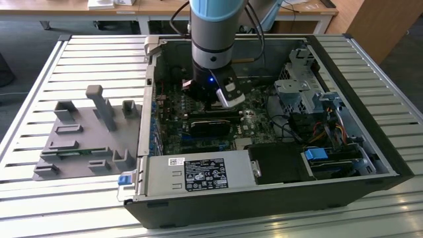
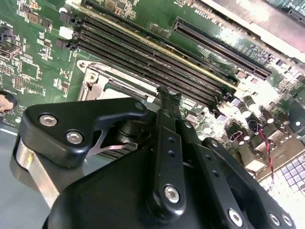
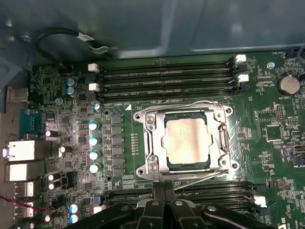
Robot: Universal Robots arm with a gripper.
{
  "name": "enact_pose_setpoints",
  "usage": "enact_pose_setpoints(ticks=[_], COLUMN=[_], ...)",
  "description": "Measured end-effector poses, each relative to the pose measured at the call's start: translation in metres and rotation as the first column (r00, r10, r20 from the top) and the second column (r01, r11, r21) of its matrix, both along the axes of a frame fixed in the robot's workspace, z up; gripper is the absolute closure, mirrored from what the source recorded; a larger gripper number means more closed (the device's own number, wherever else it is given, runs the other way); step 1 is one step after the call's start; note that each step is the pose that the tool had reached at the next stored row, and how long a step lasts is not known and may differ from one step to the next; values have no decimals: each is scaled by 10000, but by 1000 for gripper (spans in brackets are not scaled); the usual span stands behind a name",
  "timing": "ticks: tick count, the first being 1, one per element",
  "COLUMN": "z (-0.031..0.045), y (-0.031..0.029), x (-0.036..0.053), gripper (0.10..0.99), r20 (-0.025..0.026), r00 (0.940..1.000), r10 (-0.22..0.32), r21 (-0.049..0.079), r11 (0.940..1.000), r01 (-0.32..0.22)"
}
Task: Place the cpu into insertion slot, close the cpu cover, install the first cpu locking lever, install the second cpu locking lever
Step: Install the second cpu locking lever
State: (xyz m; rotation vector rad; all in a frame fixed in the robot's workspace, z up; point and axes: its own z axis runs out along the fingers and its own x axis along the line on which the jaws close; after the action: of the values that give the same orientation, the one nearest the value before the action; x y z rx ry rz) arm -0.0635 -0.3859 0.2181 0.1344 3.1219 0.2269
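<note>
- In the exterior view, the arm is seen reaching down into an open computer case (image 1: 370, 148) that lies on a slatted tabletop (image 1: 39, 64).
- The hand (image 1: 213, 101) is lowered over the motherboard (image 1: 173, 130), just beside the cpu socket.
- In the first wrist view, the cpu (image 3: 186, 142) is seen lying flat in its socket, its silvery-grey top facing up.
- The cpu cover (image 3: 151, 143) is folded down around the chip, so the metal top is seen through its square window.
- Two thin wire levers are seen along the socket, one on the side of the memory slots (image 3: 167, 76) and one (image 3: 190, 177) on the side nearest the hand; whether they are hooked cannot be told.
- The black fingers (image 3: 164, 198) are seen pressed together, with nothing between them, close beside the socket edge.
- In the second wrist view, the closed fingertip (image 2: 167, 98) is seen just at the socket frame (image 2: 102, 78), next to the long memory slots.
- A grey fixture plate (image 1: 86, 134) with upright blocks lies on the tabletop, at the exterior view's left of the case.
</note>
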Motion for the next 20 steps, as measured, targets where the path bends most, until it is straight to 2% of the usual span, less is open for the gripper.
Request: enact_pose_setpoints(ticks=[5,10,20], z=[-2,-16,-119], y=[-32,-38,-40], x=[-14,-24,-28], gripper=[980,980,980], r20=[0,4,4], r00=[10000,9994,9993], r10=[90,342,376], r21=[121,231,306], r11=[9999,9991,9988], r01=[-90,-342,-376])
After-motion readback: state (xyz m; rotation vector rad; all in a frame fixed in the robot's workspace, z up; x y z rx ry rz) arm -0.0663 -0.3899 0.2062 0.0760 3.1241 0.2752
